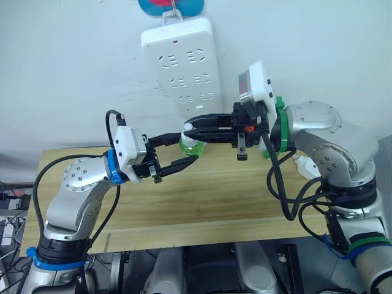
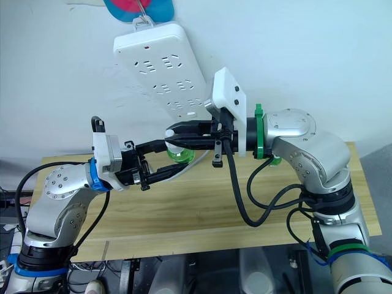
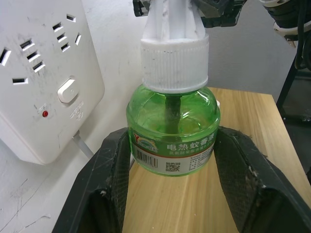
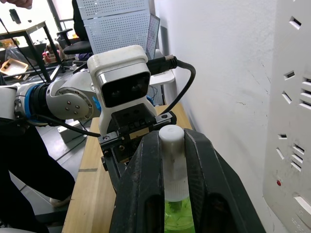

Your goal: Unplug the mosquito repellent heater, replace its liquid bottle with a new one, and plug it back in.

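Green liquid bottle [image 3: 172,128], upright, white cap up, held above the table [image 1: 233,202].
Left gripper [image 1: 180,153] clamps its body; right gripper [image 1: 195,130] clamps the cap, beside the power strip [image 1: 182,61].

Both arms raised, left gripper [image 1: 179,152] and right gripper [image 1: 195,130] clamped.
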Controlling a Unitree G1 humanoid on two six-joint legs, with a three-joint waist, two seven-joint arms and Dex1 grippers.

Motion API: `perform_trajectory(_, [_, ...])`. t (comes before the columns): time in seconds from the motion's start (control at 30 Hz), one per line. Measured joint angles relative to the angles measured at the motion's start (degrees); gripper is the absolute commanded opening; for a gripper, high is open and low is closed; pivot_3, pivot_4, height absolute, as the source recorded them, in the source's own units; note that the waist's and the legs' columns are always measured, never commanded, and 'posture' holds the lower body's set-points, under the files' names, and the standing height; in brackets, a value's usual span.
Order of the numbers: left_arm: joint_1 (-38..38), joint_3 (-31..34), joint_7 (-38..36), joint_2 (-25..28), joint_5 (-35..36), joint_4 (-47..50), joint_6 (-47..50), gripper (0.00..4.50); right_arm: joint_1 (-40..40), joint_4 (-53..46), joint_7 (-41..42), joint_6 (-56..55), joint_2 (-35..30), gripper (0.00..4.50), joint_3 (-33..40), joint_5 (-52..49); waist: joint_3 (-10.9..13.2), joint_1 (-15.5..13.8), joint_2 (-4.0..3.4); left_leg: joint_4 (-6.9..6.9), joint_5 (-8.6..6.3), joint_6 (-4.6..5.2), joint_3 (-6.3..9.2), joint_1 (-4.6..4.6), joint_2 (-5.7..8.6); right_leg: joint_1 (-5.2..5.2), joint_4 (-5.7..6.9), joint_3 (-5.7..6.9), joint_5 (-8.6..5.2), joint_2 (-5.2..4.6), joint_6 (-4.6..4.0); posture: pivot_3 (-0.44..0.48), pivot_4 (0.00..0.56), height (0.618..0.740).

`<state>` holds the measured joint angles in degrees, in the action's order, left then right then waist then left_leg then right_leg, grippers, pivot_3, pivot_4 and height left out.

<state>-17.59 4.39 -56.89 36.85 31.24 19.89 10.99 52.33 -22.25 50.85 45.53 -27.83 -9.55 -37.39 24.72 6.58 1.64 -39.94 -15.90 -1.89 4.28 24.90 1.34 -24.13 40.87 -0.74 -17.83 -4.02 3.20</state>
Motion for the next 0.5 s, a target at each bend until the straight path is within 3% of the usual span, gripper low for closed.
perform_trajectory(0.5, [0.6,0.0,-0.5,0.1,0.2,0.0,1.1,2.23,0.0,0.0,1.1,-0.1,-0.2,0.27,0.0,0.0,0.0,0.0,0.0,0.0,0.0,0.0,0.0,0.0,0.0,0.0,0.0,0.0,0.0,0.0,0.0,-0.201,0.366,0.74])
